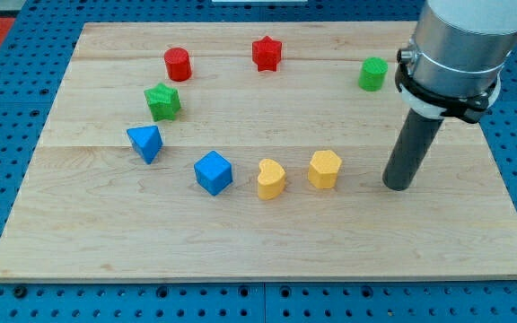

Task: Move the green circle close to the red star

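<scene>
The green circle (372, 74) is a short green cylinder at the view's upper right of the wooden board (258, 242). The red star (266, 53) sits near the view's top centre, well to the left of the green circle. My tip (398, 186) rests on the board at the view's right, below the green circle and slightly to its right, clear of all blocks. The nearest block to my tip is a yellow hexagon (325, 169) to its left.
A red cylinder (178, 64) and a green star (162, 101) lie at the view's upper left. A blue triangle (145, 143), a blue cube (213, 172) and a yellow heart (271, 178) lie across the middle. The arm's grey body (460, 45) overhangs the upper right.
</scene>
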Controlling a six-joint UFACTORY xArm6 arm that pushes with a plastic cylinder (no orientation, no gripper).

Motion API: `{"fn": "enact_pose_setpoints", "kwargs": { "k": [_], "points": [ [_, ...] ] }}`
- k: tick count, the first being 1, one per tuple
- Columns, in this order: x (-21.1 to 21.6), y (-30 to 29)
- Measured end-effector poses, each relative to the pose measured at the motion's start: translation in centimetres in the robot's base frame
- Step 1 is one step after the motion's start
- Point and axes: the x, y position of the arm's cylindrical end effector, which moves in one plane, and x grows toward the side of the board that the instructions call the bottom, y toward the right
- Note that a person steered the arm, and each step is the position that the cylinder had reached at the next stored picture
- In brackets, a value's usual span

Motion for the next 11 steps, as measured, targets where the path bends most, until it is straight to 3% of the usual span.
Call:
{"fn": "enact_pose_setpoints", "kwargs": {
  "k": [2, 4, 5, 6, 7, 8, 10, 11],
  "points": [
    [-4.0, 0.8],
    [-15.8, 7.8],
    [-18.6, 3.4],
    [-17.3, -2.0],
    [-17.8, -3.4],
    [-21.9, -3.6],
    [-22.6, -4.6],
    [-25.3, -6.7]
  ]
}}
